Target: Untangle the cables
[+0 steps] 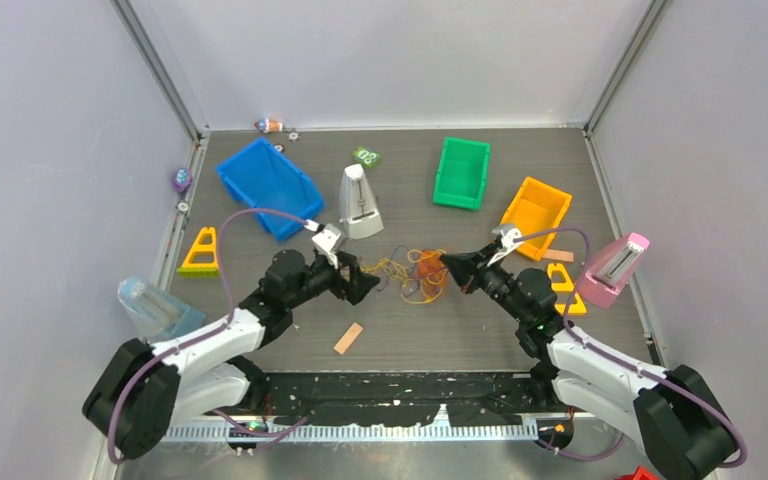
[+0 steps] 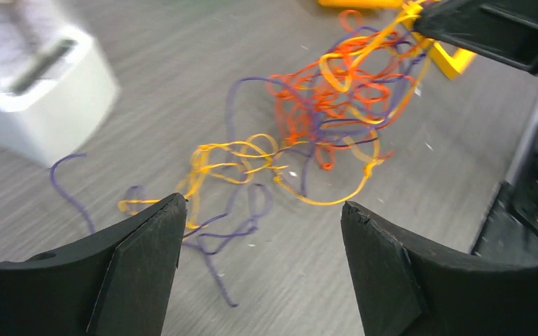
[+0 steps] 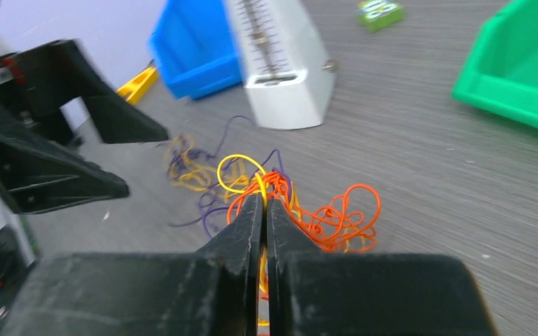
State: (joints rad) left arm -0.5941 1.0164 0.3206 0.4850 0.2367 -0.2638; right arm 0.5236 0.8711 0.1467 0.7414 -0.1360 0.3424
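Left hand [image 1: 365,285], seen from above, has its jaws spread wide and holds nothing. Facing it, the right hand [image 1: 450,263] is pinched closed on the cables [image 1: 418,278], a loose tangle of orange, yellow and purple strands lying on the table [image 1: 410,345] between the two hands. A white metronome [image 1: 360,203] stands just behind the left hand and an orange bin [image 1: 536,215] is near the right one. A blue bin [image 1: 268,185] and a green bin [image 1: 462,172] sit nearer the far edge. Grey wood-grain surface runs from the tangle toward the arm bases, with one tan block [image 1: 348,338] on it. Pale walls close in three sides.

Left wrist view: two black fingers [image 2: 147,259] frame the tangle spread on the table beyond them. Yellow strands rise at upper right to the right hand.

Right wrist view: the fingers [image 3: 235,238] press together with yellow and orange strands caught at their tips. The rest of the tangle lies just beyond, and the open left hand is at the left.
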